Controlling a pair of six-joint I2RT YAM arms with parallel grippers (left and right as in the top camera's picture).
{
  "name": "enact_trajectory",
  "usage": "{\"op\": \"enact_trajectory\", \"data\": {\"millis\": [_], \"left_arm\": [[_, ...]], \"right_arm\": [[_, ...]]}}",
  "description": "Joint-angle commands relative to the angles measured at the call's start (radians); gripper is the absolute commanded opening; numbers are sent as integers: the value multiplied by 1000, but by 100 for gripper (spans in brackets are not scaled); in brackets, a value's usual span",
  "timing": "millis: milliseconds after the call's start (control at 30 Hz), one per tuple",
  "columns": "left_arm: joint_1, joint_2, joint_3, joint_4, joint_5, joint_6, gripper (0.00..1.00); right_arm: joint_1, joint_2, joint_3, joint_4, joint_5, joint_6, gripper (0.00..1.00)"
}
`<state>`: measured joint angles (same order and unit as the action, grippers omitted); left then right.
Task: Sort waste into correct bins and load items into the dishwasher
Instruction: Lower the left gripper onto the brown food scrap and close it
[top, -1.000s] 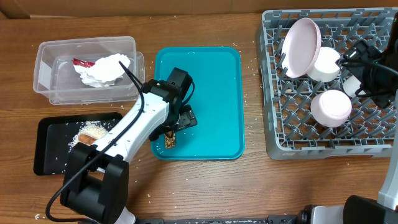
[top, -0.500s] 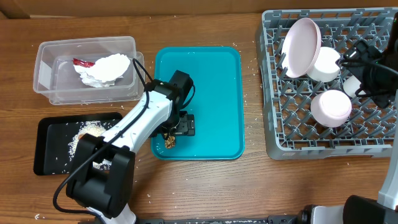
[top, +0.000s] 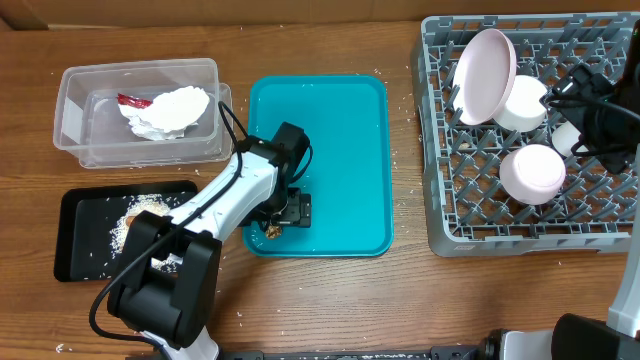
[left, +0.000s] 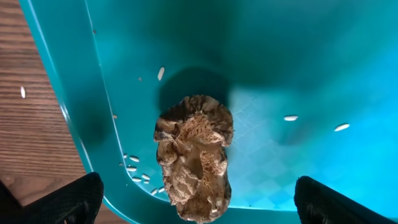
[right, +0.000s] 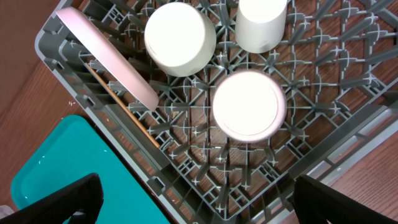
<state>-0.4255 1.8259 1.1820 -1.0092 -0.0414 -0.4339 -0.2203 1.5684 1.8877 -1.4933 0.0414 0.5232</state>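
A small brown crumbly chunk (left: 194, 158) lies at the front left corner of the teal tray (top: 350, 150), with rice grains beside it. My left gripper (left: 199, 208) hangs open right over the chunk (top: 271, 231), one finger on each side, not touching it. The grey rack (top: 440, 200) holds a leaning white plate (top: 485, 62), two upturned bowls (top: 521, 103) (top: 533, 172) and a small cup (top: 566, 137). My right gripper (right: 199, 205) is open and empty above the rack's right side.
A clear tub (top: 75, 85) at the back left holds a crumpled napkin (top: 165, 110) and a red wrapper (top: 133, 100). A black tray (top: 80, 250) at the front left carries rice and an orange-brown stick (top: 142, 210). Loose rice dots the wood.
My left gripper has shifted slightly toward the front edge of the teal tray, closing in over the brown chunk. The right arm has not moved.
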Motion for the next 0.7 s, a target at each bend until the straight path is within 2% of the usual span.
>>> {"op": "enact_trajectory", "data": {"millis": [0, 667], "left_arm": [[0, 14, -4, 5, -10, 19, 100], [0, 20, -37, 53, -10, 39, 100]], "right_arm": [[0, -5, 10, 2, 10, 1, 100], [0, -5, 10, 2, 10, 1, 100]]}}
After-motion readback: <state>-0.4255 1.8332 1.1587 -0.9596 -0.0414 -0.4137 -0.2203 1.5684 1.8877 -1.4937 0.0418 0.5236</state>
